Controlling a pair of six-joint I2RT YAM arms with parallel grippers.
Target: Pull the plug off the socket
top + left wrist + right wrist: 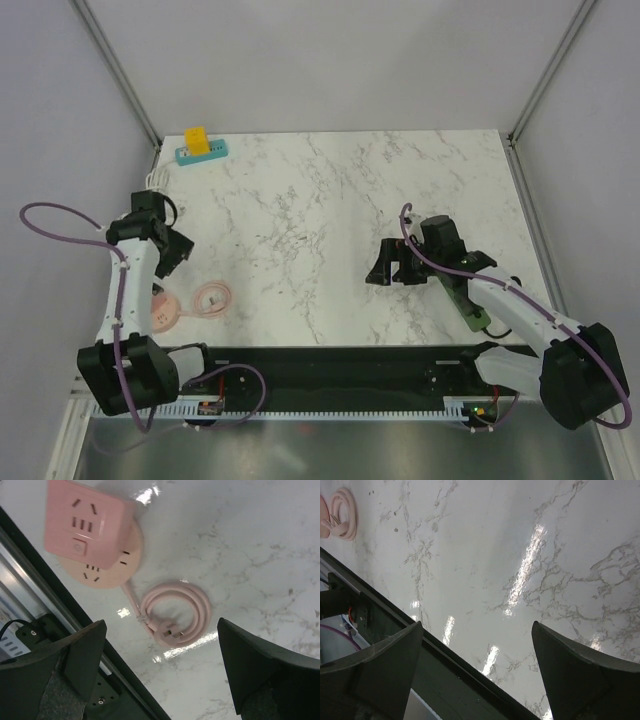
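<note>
Our left gripper (161, 621) hangs empty with its jaws spread wide above the pink socket (85, 525) and its coiled cable (175, 615), near left. Our right gripper (477, 624), equally wide and empty, hangs over the marble table (330, 200). The yellow plug (197, 140) sits in the teal strip (215, 152), far left.

**Setting:** robot test cell, laboratory type.

**Enclosure:** plain white walls (330, 60) on three sides, with aluminium posts (118, 70) at the far corners.

**Work surface:** marble-print table (330, 200).

**Equipment:**
- Left arm (125, 290) and right arm (520, 310), both white, are fixed at a black rail (330, 365) along the near edge.
- Purple cables (50, 215) loop loose from each arm.
- A slotted cable duct (330, 405) runs in front of the rail, over a bare metal bench (330, 450).

**Loose items:**
- Teal socket (215, 149) with yellow plug (197, 140).
- Pink socket (168, 312) with coiled cord (212, 297).
</note>
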